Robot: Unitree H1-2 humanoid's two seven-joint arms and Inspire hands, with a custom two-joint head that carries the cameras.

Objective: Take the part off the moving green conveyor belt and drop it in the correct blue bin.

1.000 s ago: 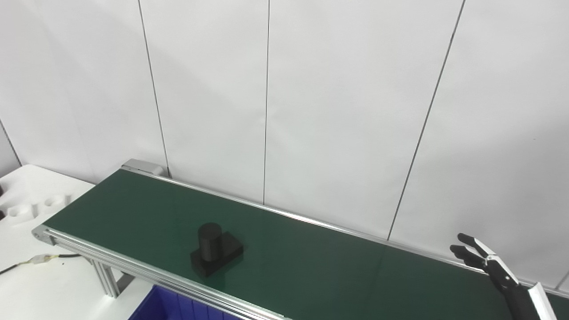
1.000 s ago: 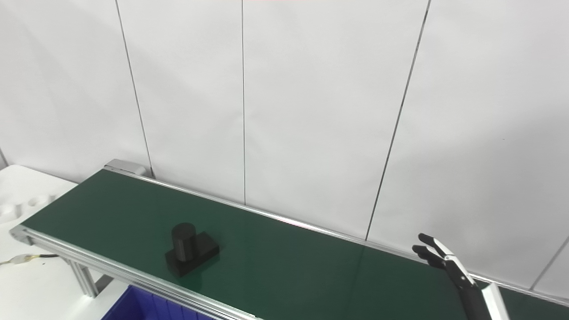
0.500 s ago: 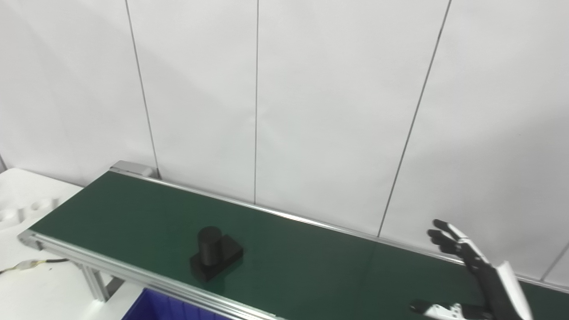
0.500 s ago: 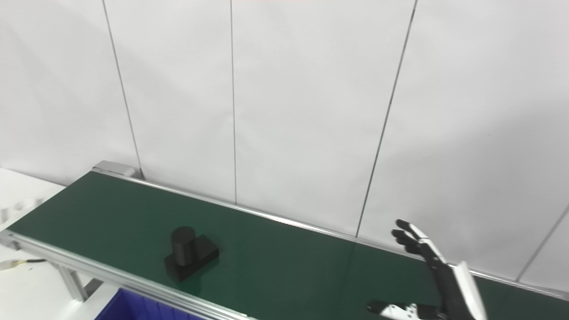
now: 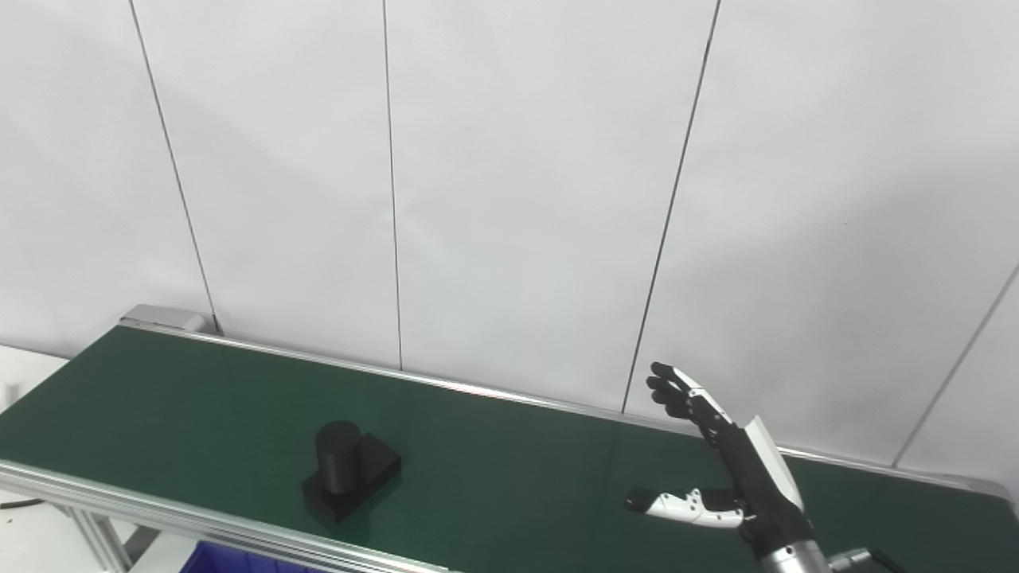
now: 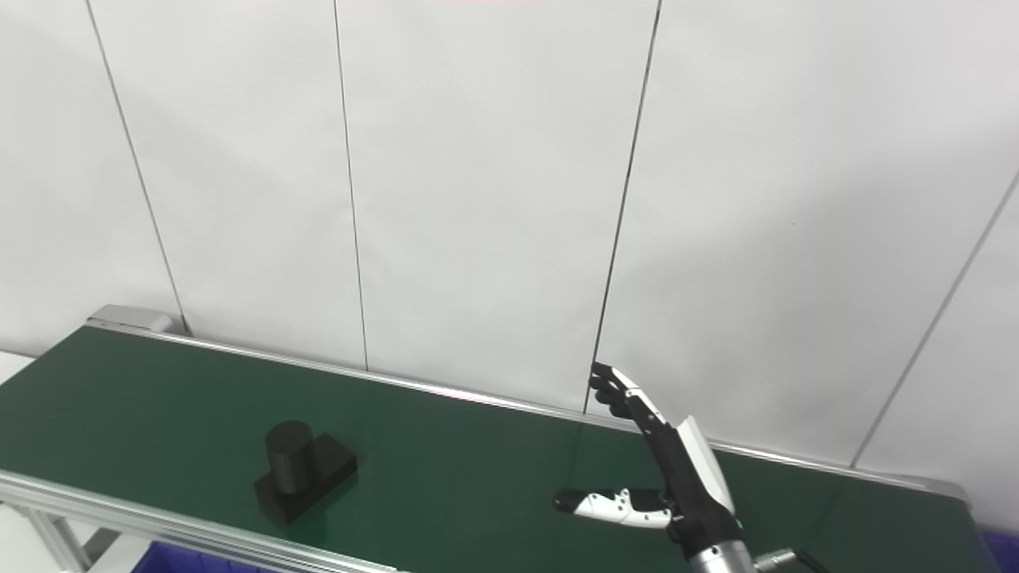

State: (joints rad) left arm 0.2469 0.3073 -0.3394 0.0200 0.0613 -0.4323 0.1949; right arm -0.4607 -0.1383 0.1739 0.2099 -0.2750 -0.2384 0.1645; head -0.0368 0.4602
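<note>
Through the left eye view, the right hand [image 5: 736,477] was raised above the green conveyor belt [image 5: 509,469] near its right end, fingers [image 5: 677,390] spread and pointing to about ten o'clock, thumb [image 5: 677,505] stretched toward nine, holding nothing; I judged it was poised there to meet the part as the belt carried it along. The part [image 5: 349,471], a black block with an upright cylinder on it, sat on the belt near the front rail, well apart from the hand, at roughly nine o'clock from it. Only a sliver of blue bin [image 5: 231,561] showed at the bottom edge, so which bin it was could not be told. Through the right eye view, the same hand [image 6: 677,477] showed fingers apart, the part [image 6: 304,471] untouched, and a speck of blue [image 6: 999,549] at four o'clock, cut off. The left hand appeared in neither view.
</note>
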